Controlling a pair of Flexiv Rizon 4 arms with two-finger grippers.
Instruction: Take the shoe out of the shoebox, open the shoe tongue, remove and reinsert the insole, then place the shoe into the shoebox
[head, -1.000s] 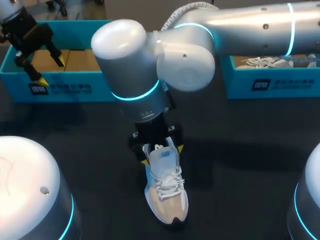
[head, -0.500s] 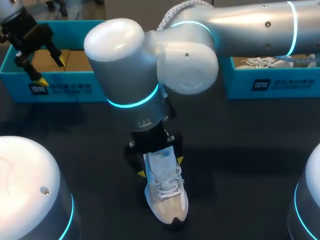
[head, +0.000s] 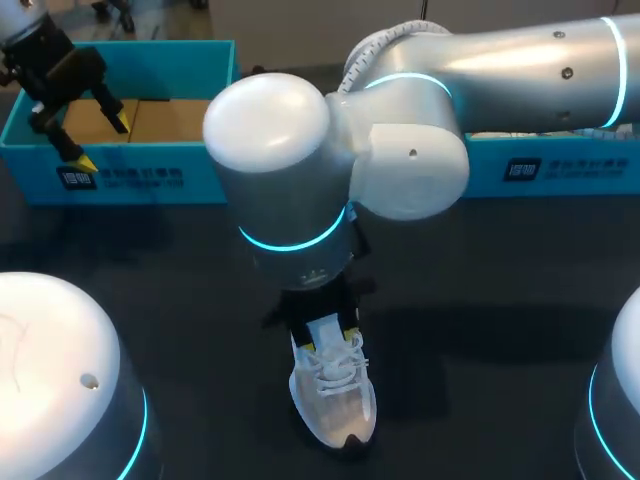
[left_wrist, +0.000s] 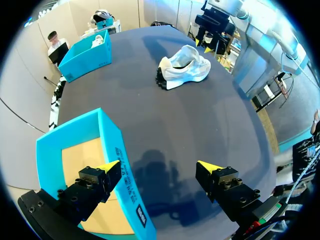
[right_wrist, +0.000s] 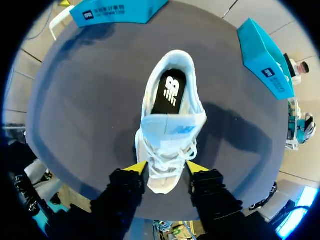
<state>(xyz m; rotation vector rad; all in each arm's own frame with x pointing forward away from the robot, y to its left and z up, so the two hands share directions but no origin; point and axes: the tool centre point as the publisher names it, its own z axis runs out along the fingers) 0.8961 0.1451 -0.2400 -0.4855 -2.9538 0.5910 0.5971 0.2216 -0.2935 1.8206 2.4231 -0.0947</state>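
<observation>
A white shoe (head: 335, 395) with white laces stands upright on the dark table, toe toward the near edge. Its black insole (right_wrist: 169, 92) shows inside the opening, with the pale blue tongue (right_wrist: 172, 125) raised over it. My right gripper (head: 328, 335) comes down from above, and its yellow tips press the laced upper from both sides (right_wrist: 166, 167). My left gripper (head: 100, 140) hangs open and empty over the front wall of the left blue shoebox (head: 130, 170). From there the shoe (left_wrist: 182, 67) lies far ahead of the left gripper (left_wrist: 159, 167).
A second blue box (head: 540, 165) stands at the back right, mostly behind my right arm. The left shoebox (left_wrist: 115, 145) has a bare cardboard floor. Two white rounded arm bases sit at the near corners.
My right gripper has slid along the shoe toward its laces and its fingers have drawn in against the shoe. The left arm has not moved.
</observation>
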